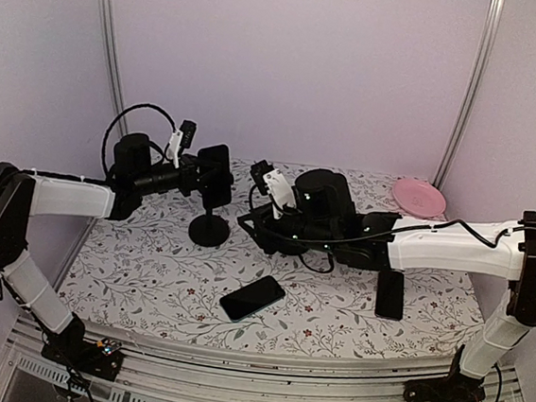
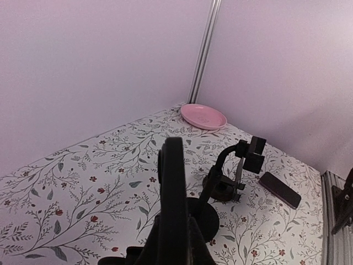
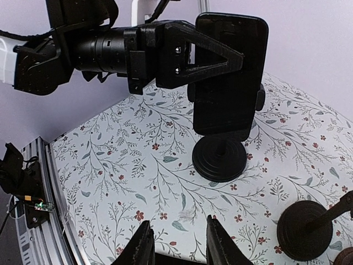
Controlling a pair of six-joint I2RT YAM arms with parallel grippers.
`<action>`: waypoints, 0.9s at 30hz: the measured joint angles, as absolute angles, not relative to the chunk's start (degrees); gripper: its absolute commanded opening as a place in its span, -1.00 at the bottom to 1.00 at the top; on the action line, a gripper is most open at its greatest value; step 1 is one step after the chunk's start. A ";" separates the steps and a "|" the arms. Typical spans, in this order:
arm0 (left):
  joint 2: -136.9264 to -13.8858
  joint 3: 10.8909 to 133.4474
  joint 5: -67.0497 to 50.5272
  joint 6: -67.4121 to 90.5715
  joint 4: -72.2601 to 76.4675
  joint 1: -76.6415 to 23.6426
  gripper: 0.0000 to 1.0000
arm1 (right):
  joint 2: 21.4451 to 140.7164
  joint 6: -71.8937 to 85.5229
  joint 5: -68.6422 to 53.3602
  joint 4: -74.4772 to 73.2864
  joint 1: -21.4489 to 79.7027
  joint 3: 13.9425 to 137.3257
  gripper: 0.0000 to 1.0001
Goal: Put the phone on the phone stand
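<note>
The left end effector (image 1: 209, 169) was clamped across the phone (image 3: 229, 83). It held the handset upright above the phone stand (image 3: 219, 160), at about ten o'clock on the floral surface (image 1: 147, 275). In the right wrist view the phone's lower half looked tucked into the stand's cradle, but whether it sat fully on the lip could not be told.

The right end effector (image 3: 179, 223) hung partly open and empty, at roughly three o'clock from the stand.

The phone looked like a stiff, slim slab with a glossy face, so probably slick and easy to scratch, and of modest weight. The sensible hold was the one shown: across the upper body, with the bottom edge left free for the cradle. The stand's small round base looked tippy, so any sideways drag on letting go could rock it.

Two spare handsets lay flat on the surface, one at six o'clock (image 1: 252, 297) and one at four o'clock (image 1: 390, 294). A second stand (image 3: 302, 231) stood near the right arm, and a pink plate (image 1: 418, 197) sat out at two o'clock.
</note>
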State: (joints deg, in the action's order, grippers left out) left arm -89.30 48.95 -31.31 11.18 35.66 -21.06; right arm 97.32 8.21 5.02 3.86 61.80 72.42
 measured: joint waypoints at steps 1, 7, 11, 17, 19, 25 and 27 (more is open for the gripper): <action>-90.70 50.22 -33.69 11.16 35.70 -20.36 -1.00 | 96.97 8.21 5.28 3.84 61.76 72.12 -0.37; -99.77 59.27 -46.54 12.45 36.64 -16.58 -1.00 | 95.11 8.43 5.89 3.95 61.36 70.35 -0.37; -107.85 67.77 -55.37 13.69 37.32 -15.16 -1.00 | 93.36 8.97 6.17 3.86 60.90 67.96 -0.37; -115.52 75.50 -64.42 15.20 40.56 -13.50 -0.96 | 92.01 9.50 7.01 3.81 60.29 65.63 -0.37; -116.90 77.12 -66.65 15.75 41.01 -12.93 -0.66 | 91.31 9.65 7.11 3.79 60.25 64.88 -0.37; -118.69 78.78 -69.01 15.49 40.77 -12.56 -0.21 | 90.80 9.72 7.27 3.75 60.18 64.40 -0.37; -118.76 78.78 -69.01 15.00 40.29 -12.53 -0.02 | 90.80 9.76 7.33 3.77 60.16 64.40 -0.37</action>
